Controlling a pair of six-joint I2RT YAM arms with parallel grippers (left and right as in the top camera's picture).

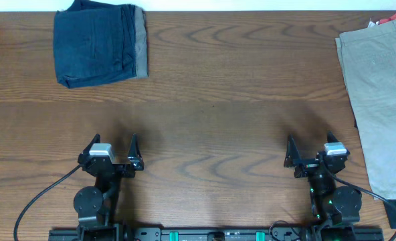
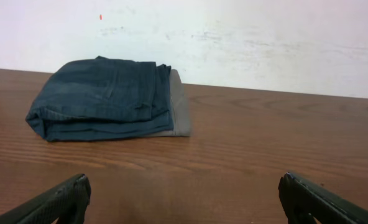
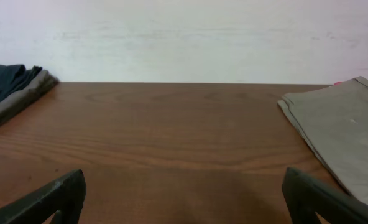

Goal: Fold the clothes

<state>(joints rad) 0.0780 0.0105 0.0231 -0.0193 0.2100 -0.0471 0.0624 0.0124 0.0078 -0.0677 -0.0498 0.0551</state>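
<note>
Brown wood-grain table [image 1: 211, 100]; a plain white wall [image 2: 265, 37] rising behind its far edge; one tiny red speck [image 2: 100, 17] on that wall.

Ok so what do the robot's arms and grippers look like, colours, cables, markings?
The left arm and right arm are black. The left gripper and right gripper each have two pointed black fingers and a silver-grey block behind them. A thin black cable loops from each arm. Small green lights glow on the right arm.

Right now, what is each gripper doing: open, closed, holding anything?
Left gripper: open, holding nothing.
Right gripper: open, holding nothing.
</note>
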